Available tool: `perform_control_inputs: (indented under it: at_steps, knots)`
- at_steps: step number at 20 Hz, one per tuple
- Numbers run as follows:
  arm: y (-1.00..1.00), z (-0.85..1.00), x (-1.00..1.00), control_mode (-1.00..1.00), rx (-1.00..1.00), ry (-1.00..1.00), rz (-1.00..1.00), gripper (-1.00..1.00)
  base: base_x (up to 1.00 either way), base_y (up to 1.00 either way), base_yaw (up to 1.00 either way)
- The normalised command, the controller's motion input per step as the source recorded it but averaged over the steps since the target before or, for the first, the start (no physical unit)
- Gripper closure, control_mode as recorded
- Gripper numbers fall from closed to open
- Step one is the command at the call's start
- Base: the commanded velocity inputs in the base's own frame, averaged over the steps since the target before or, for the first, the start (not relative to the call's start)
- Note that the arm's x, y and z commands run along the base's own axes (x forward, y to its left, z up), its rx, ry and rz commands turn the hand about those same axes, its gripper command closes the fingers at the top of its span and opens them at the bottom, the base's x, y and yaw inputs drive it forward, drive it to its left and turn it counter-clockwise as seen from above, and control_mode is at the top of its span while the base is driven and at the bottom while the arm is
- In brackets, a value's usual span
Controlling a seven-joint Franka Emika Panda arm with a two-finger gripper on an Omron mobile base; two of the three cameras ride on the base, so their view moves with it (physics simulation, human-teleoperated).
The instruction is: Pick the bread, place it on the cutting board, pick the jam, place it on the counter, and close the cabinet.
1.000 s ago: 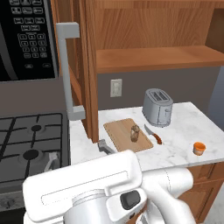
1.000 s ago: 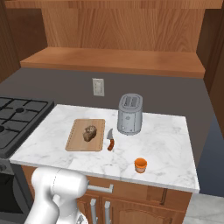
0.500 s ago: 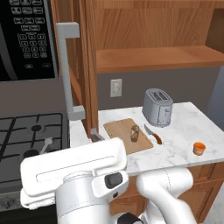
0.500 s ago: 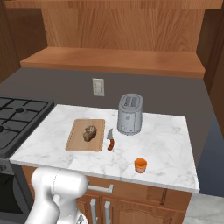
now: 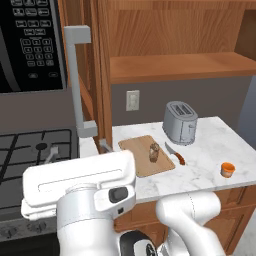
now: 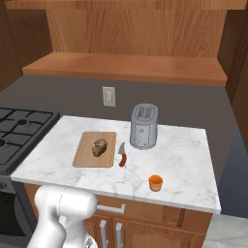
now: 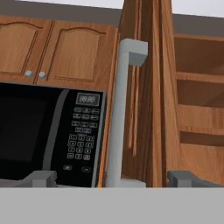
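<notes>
The bread (image 6: 99, 147) lies on the cutting board (image 6: 85, 157), and the jam (image 6: 155, 182) stands on the counter (image 6: 184, 150) near its front edge, well apart from the board. Those two parts of the task look done. What is left is the cabinet: its door (image 5: 100, 75) stands swung out, edge-on to the base cameras, with the long grey handle (image 5: 76, 85) toward the robot.

In the hand view the gripper (image 7: 113, 177) faces that handle (image 7: 117, 113), its fingers (image 7: 41, 178) set wide apart with nothing between them. The handle rises roughly midway between the two tips, but how near the tips are to it is hard to judge from this angle.

Compared with a second ago, the arm has swung left in the left base view, so its big white link now sits over the stove (image 5: 30, 150) side. The bread, jam, toaster (image 6: 144, 127) and knife (image 6: 122, 156) have not moved.
</notes>
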Motion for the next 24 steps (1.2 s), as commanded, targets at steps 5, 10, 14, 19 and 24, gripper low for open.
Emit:
perform_control_inputs:
  at_steps: [5,10,14,19,24]
  knots:
    - [0.02,0.00,0.17,-1.00,0.00,-0.01,-0.07,-1.00,0.00,0.00,0.00]
    - [0.00,-0.01,0.18,-1.00,0.00,-0.01,-0.08,-1.00,0.00,0.00,0.00]
    - [0.00,0.00,0.18,-1.00,0.00,-0.03,-0.08,-1.00,0.00,0.00,0.00]
    - [0.00,-0.01,0.24,-1.00,0.00,-0.02,-0.07,-1.00,0.00,0.00,0.00]
    - [0.00,0.00,0.21,-1.00,0.00,-0.02,-0.05,-1.00,0.00,0.00,0.00]
